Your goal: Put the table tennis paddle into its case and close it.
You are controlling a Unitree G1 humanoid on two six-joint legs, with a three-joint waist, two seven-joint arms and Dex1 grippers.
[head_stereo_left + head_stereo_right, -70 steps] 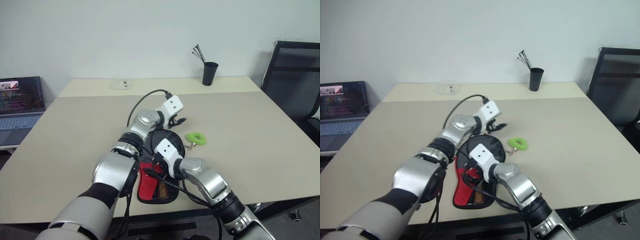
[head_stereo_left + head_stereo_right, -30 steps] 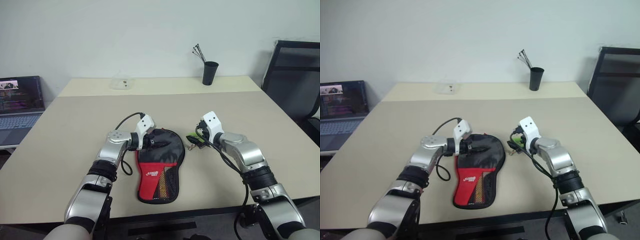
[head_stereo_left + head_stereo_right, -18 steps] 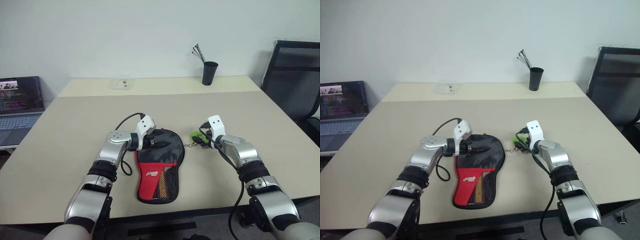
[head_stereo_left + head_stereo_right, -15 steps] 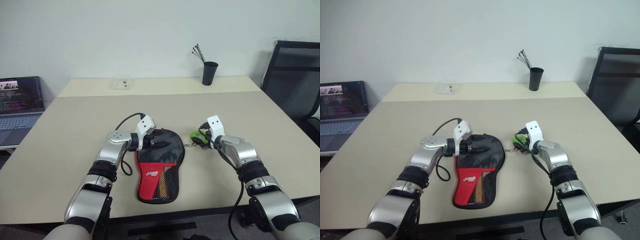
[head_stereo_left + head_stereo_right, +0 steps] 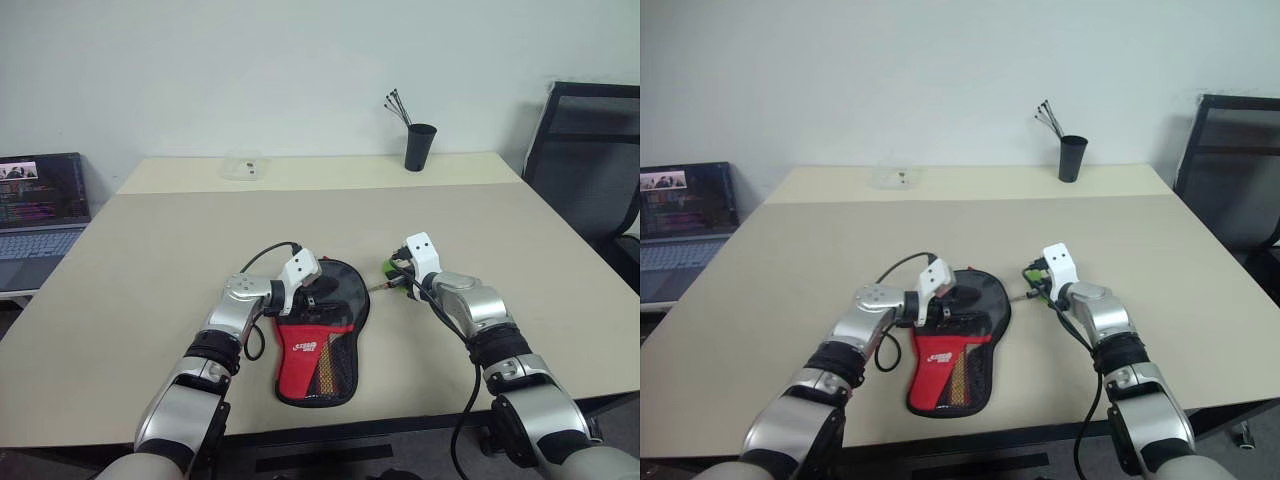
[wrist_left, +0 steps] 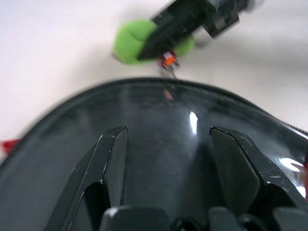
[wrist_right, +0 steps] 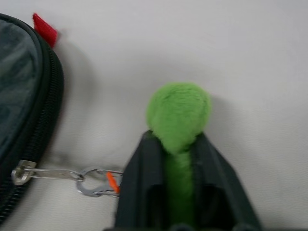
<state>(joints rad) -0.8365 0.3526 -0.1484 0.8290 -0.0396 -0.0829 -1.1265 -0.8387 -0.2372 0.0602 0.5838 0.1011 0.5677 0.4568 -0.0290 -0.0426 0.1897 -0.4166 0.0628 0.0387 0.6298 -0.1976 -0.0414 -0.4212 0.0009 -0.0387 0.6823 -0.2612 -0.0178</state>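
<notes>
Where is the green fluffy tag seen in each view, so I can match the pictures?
Left eye view: green tag right of the case, in the right gripper.
Right eye view: same place.
Left wrist view: beyond the case's black edge.
Right wrist view: between the fingers.
Shared landmark: the metal clip.

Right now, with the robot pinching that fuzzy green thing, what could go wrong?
The right gripper is shut on the soft green tag, which may squash and slip out when it pulls. The tag joins the zipper through a small metal clip, so a sideways tug might jam it. The left gripper rests open on the case, not gripping, so the case might slide across the table.
</notes>
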